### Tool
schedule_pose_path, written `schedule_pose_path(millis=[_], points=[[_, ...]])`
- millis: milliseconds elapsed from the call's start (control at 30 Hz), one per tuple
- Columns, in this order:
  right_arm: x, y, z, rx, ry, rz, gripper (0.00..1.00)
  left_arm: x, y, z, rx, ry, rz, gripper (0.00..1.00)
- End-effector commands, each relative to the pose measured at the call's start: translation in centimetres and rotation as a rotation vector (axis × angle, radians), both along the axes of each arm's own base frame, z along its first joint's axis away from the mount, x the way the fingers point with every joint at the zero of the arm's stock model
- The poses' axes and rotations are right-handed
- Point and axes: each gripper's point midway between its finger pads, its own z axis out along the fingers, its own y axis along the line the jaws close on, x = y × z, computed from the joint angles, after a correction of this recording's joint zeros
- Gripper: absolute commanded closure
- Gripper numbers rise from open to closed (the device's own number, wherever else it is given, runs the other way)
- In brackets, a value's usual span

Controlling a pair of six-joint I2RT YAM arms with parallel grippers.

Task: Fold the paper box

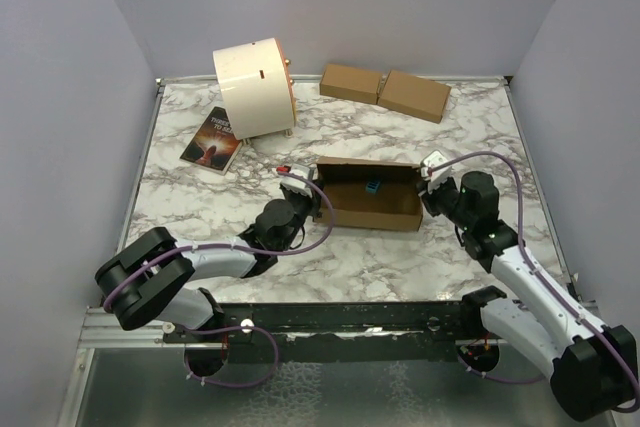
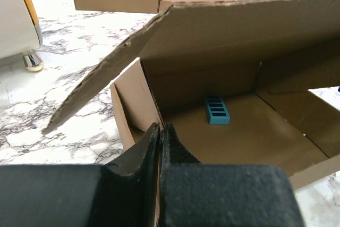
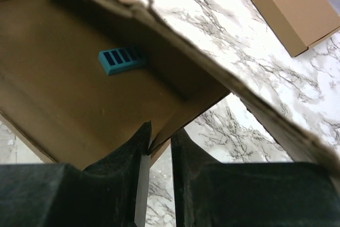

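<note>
The paper box (image 1: 372, 209) lies mid-table, a brown cardboard mailer with its lid flap raised at the back. A small blue block (image 1: 373, 187) lies inside and also shows in the left wrist view (image 2: 217, 109) and the right wrist view (image 3: 122, 60). My left gripper (image 1: 305, 193) is at the box's left end, shut on the left side wall (image 2: 135, 97), with the jaws pinched together (image 2: 161, 127). My right gripper (image 1: 428, 187) is at the right end. Its jaws (image 3: 162, 131) straddle the right wall's corner (image 3: 194, 104) with a narrow gap showing marble.
A cream cylindrical drum (image 1: 252, 87) stands at the back left, with a dark book (image 1: 212, 139) in front of it. Two smaller closed brown boxes (image 1: 352, 82) (image 1: 415, 95) lie side by side at the back. Grey walls enclose the marble table (image 1: 480, 142).
</note>
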Motion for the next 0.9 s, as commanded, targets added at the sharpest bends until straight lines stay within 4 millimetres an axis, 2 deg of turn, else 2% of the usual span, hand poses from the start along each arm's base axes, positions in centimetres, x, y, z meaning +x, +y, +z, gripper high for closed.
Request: schedule_pose_path(millis=[0,267,500,867], points=[[-1.3,1.1,0.7,0.000,-0.005,0.080,0.80,-1.1,-0.6,-0.9,0.001,0.033,-0.040,1.00],[-1.8,0.6,0.8,-0.043,-0.005,0.088,0.80,-1.1,-0.3,-1.0,0.005,0.036,-0.030,1.00],[-2.3,0.2,0.8,-0.089,-0.004,0.105,0.69,-1.2,-0.1,-1.4,0.021,0.040,-0.028,1.00],[-2.6,-0.3,0.7,-0.134,-0.005,0.112,0.65,-1.4,0.3,-2.5,0.060,0.059,-0.023,1.00]])
